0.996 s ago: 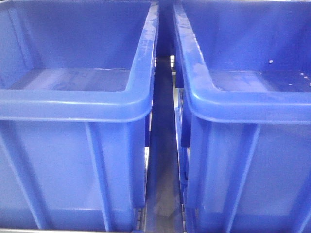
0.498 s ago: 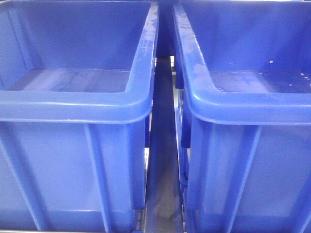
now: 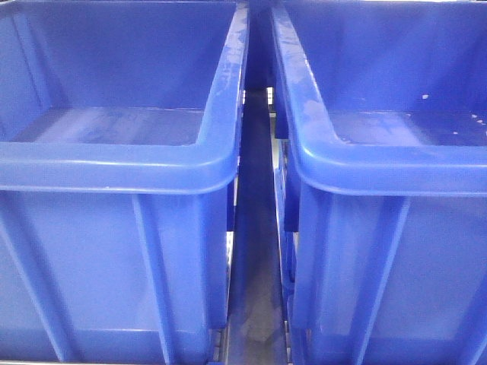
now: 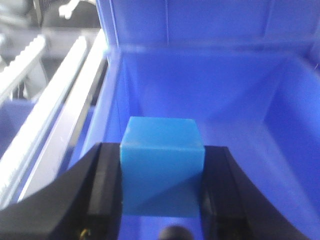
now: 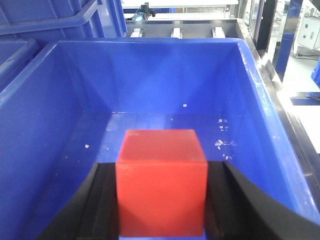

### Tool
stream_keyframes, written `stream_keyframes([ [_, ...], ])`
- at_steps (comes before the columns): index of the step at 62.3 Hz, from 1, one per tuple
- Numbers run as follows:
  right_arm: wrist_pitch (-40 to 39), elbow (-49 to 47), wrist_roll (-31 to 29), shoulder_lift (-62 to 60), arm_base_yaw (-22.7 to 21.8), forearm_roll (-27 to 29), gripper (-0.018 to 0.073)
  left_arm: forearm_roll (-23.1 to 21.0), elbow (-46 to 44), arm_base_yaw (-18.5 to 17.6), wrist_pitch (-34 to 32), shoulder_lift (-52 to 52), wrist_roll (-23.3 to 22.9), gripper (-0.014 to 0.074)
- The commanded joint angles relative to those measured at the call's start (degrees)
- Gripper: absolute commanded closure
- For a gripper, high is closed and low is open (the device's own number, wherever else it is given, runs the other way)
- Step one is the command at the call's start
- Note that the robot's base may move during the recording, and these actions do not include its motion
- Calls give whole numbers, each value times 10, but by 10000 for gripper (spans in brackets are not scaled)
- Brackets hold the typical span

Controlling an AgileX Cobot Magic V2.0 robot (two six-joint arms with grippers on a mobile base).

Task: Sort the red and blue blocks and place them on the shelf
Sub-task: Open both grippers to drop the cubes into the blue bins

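Observation:
In the left wrist view my left gripper (image 4: 162,165) is shut on the blue block (image 4: 162,167), a plain cube squeezed between the two black fingers (image 4: 100,185). It hangs above the inside of a large blue bin (image 4: 250,125). In the right wrist view my right gripper (image 5: 161,187) is shut on the red block (image 5: 161,182), held between black fingers (image 5: 235,200) over the floor of another blue bin (image 5: 75,100). Neither gripper nor block shows in the front view.
The front view shows two large blue bins side by side, the left bin (image 3: 114,167) and the right bin (image 3: 380,167), with a narrow gap (image 3: 257,228) between them over a shelf. White specks lie on the right bin's floor (image 5: 220,142). Metal rails (image 4: 55,100) run left of the left bin.

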Motion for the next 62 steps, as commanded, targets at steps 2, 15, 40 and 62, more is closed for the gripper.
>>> stream_keyframes([
  [2,-65,-19,-2,6,-2,4,156,-6,-18,-11,-74,28,-3,472],
  [15,-70,-19,-2,6,-2,4,156,-6,-18,-79,-122,75,-3,472],
  [40,-9,-19,-7,41,29,69,200,-3,-18,-142,-198,161,-3,472],
  [62,-44,-19,-16,90,137,20,322,-3,-18,-143,-195,171,-3,472],
])
